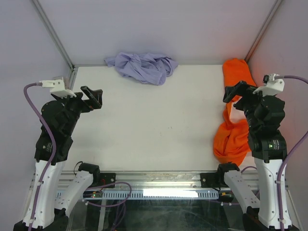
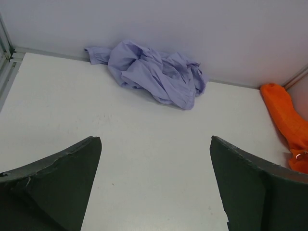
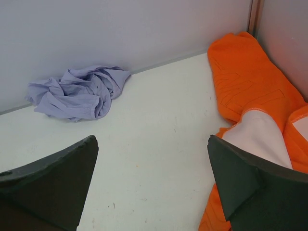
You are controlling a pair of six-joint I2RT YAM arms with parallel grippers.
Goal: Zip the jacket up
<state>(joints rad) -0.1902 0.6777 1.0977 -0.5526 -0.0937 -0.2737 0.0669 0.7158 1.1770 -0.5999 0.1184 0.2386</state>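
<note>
1. Both grippers hang above the table (image 1: pixel 154 130) with fingers spread wide and nothing between them: the left gripper (image 1: pixel 92 97) near the left edge, the right gripper (image 1: pixel 235 91) near the right edge.
2. The jacket (image 1: pixel 232 139) lies crumpled along the right edge, running from the far right corner toward the near edge, under the right gripper, with its pale lining (image 3: pixel 257 137) showing.
3. A lavender cloth (image 1: pixel 142 67) lies bunched at the middle of the far edge.

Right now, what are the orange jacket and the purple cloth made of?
The orange jacket looks like soft matte fabric, perhaps cotton or fleece: it slumps in folds, with stitched lines and a pale lining showing. The purple cloth looks like thinner woven fabric, judging by its many fine crumples.
</note>
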